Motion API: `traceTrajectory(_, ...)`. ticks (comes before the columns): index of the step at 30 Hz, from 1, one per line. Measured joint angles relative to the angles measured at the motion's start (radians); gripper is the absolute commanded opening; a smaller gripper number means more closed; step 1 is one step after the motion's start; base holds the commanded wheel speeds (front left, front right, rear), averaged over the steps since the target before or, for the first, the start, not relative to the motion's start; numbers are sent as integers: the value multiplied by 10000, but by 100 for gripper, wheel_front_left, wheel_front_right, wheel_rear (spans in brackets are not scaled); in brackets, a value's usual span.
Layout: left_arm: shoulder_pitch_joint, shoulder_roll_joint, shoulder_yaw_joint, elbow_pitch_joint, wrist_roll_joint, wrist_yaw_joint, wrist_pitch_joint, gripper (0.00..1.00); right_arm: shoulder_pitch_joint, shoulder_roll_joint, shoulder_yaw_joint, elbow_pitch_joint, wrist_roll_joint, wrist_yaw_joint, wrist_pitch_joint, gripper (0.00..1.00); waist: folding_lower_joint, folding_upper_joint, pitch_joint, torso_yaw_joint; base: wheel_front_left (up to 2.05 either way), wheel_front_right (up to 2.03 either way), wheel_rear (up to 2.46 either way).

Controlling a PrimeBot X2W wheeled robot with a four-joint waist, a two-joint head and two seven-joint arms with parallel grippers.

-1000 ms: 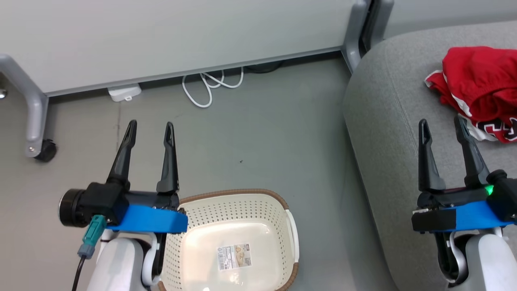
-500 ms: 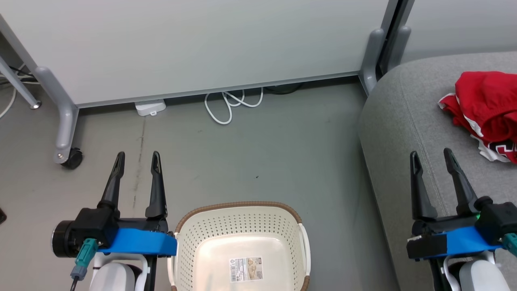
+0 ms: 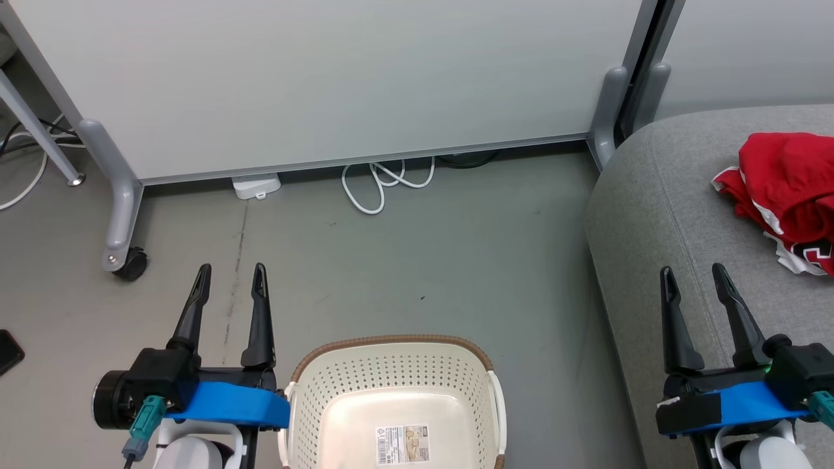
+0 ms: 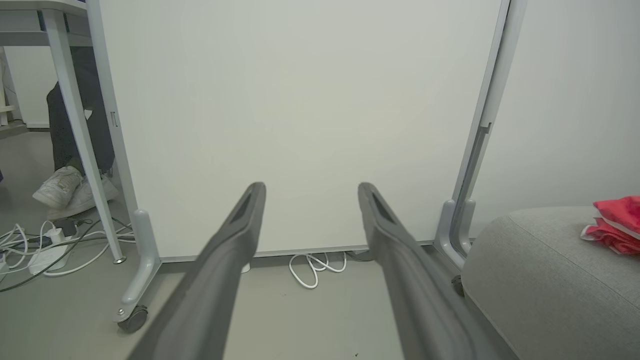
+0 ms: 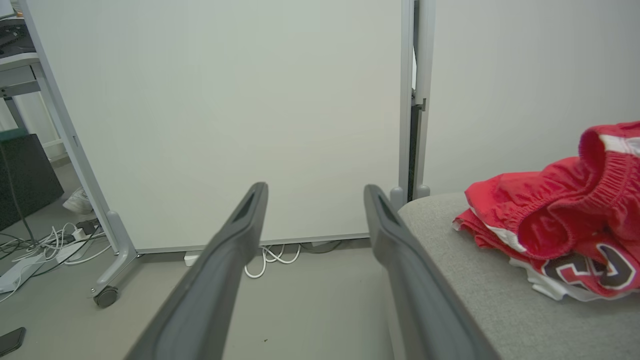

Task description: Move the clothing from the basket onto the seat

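— Where has the clothing got to?

— The clothing lies in a crumpled red heap on the seat, at the right edge of the head view. White trim and a scrap of black-and-white lettering show at the bottom of the heap.

— And the basket?

— The basket stands on the grey floor at the bottom centre, left of the seat, with a strip of floor between the two. A barcode sticker shows on its pale bottom.

— The pincers?

— The left pincer hovers at the lower left, just beside the basket's rim, fingers parted and gripping nothing. The right pincer, at the lower right over the seat, is spread much the same and also has hold of nothing. Bare cushion lies between it and the heap.

— What else is about?

— A white partition panel runs across the top. Its grey leg with a caster stands at the left, and another leg sits close to the seat's corner. A coiled white cable and a small white adapter lie at the panel's foot. A dark flat object is at the far left edge; I can't tell what it is. The left wrist view shows a person's white shoes at its left, near tangled cables.
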Motion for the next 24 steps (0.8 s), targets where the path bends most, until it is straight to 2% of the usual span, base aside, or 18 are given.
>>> traceTrajectory(8, 89, -2, -13, 115, -150, -2, 0, 100, 16, 0, 13, 67, 90, 0, 0, 100, 0, 0, -80, -18, 0, 0, 0)
traceTrajectory(9, 100, -2, -13, 140, -153, 0, 6, 0, 17, 2, 15, 100, 90, 0, 0, 0, 0, 0, -82, -19, 0, 0, 0)
traceTrajectory(15, 586, -17, -12, 681, -213, 4, 65, 0, 177, 33, 17, 669, 142, 0, 36, 0, 0, 0, -91, -21, 0, 0, 0)
traceTrajectory(24, 638, -23, 153, 729, -1910, 2, 531, 0, 199, 46, -25, 761, 1812, 0, 493, 0, 0, 0, -140, -37, 0, 0, 0)
